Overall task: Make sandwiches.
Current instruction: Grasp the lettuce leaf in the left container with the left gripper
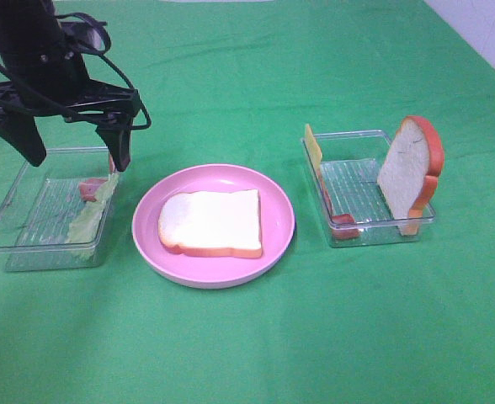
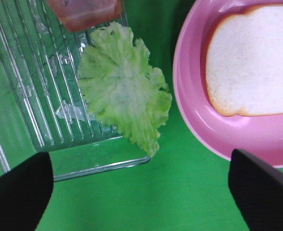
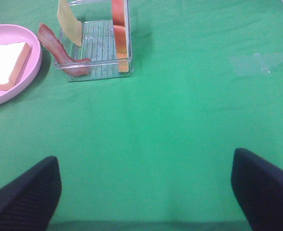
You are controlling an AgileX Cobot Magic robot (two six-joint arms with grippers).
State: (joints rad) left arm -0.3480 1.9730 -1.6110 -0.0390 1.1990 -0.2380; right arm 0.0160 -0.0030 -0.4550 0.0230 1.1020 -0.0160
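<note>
Nearest the high camera, one bread slice [image 1: 211,222] is being shown lying flat on the pink plate [image 1: 274,202], its top uncovered, so the sandwich is being judged as barely begun. Just to the left, the lettuce leaf [image 1: 89,217] is being carried by the left tray [image 1: 12,227]. It is lying along the wall next to the plate, with one ruffled end spilling over the rim onto the green cloth [image 1: 247,337]. A meat strip [image 1: 90,188] is lying just beyond the leaf's other end.

Above that side of the tray the left gripper [image 1: 79,162] is being held with its fingers spread wide and nothing between them. The step in hand is being read as the pickup of the leaf. It is being advised that the fingers be lowered astride the leaf, clear of the tray wall and the meat strip, and closed gently. The overhanging end is being considered the easier hold, since no plastic lies under it.

Farther right, the cheese slice [image 1: 314,151], leaning at one end, a second meat strip [image 1: 343,222] and the second bread slice [image 1: 407,172], standing on edge, are being held by the right tray [image 1: 357,189]. The right gripper [image 3: 144,192], seen only in its wrist view, is being held over the cloth, well apart from that tray, fingers wide apart and empty.
</note>
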